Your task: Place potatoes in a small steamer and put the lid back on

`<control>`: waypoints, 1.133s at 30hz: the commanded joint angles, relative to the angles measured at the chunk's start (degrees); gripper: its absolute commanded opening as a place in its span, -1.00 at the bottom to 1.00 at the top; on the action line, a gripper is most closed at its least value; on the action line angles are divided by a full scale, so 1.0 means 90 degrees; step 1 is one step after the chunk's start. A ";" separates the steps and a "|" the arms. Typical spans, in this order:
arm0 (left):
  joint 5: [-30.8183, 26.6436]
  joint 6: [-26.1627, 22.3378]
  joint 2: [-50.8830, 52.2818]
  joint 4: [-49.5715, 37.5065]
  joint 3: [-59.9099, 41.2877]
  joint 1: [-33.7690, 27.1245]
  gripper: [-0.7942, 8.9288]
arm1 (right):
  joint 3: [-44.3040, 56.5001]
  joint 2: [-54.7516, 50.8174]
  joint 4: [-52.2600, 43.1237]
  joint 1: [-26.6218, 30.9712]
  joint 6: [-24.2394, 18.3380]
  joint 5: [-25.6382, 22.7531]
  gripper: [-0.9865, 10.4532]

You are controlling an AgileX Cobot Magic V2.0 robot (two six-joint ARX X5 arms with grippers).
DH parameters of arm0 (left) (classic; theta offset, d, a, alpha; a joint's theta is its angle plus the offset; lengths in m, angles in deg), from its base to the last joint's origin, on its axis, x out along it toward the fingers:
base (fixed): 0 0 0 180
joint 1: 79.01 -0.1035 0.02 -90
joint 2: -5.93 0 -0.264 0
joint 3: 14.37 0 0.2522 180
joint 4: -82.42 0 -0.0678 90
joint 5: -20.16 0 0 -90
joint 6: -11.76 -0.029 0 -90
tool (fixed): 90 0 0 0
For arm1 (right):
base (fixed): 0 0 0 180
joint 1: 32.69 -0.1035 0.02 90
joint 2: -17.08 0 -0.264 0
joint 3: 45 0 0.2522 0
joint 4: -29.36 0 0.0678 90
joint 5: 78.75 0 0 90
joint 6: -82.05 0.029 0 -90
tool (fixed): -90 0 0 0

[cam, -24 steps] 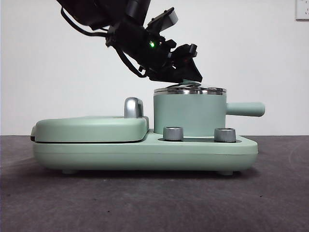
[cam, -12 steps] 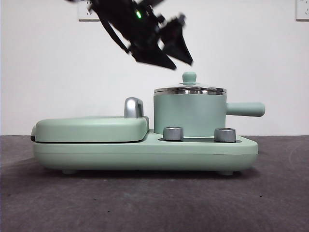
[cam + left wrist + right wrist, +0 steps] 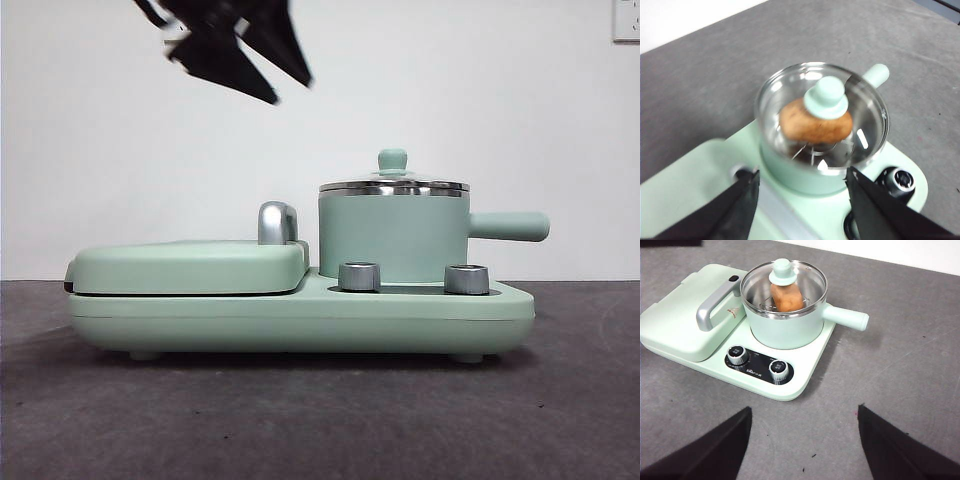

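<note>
One potato [image 3: 786, 297], one steamer pot [image 3: 785, 325], one glass lid [image 3: 783, 271], two control knobs [image 3: 737, 354], two end effectors [image 3: 802, 200].

We see the lid [image 3: 860, 107] as clear, glossy glass with bright glints, bound by a polished steel rim; its knob [image 3: 826, 97], between and beyond the left fingers [image 3: 740, 200], looks like smooth, matt mint-green plastic. Through the glass the potato [image 3: 810, 125] shows a dull, rough orange-brown skin. The small steamer [image 3: 392, 240] has a smooth satin mint-green wall under a shiny steel band. The cooker base [image 3: 805, 370] ahead of the right fingers [image 3: 720, 450] is the same smooth mint-green, with a brushed silver-grey handle [image 3: 715, 302] and two metallic dials [image 3: 778, 368] on a glossy black panel. Both sets of fingers look matt black. The tabletop [image 3: 900, 390] is dark grey, matt and finely grained.
</note>
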 commanded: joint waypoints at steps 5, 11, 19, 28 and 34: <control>0.0146 0.0311 0.0678 0.0544 -0.0219 -0.0537 -0.27 | -0.0041 0.0015 -0.0034 -0.0017 0.0046 -0.0024 -0.25; 0.0146 0.0420 0.1637 0.0512 -0.1209 -0.1103 -0.27 | -0.0041 0.0015 -0.0032 -0.0017 0.0049 -0.0019 -0.25; 0.0143 0.0828 0.3293 0.0325 -0.2922 -0.1622 -0.27 | -0.0041 0.0017 -0.0036 -0.0017 0.0049 -0.0017 -0.25; 0.0141 0.1557 0.5022 0.0374 -0.4131 -0.1804 -0.27 | -0.0041 0.0022 -0.0087 -0.0017 0.0046 -0.0017 -0.25; 0.0136 0.1919 0.5632 0.0780 -0.4311 -0.1817 -0.27 | -0.0044 0.0019 0.0022 -0.0017 0.0049 0.0022 -0.25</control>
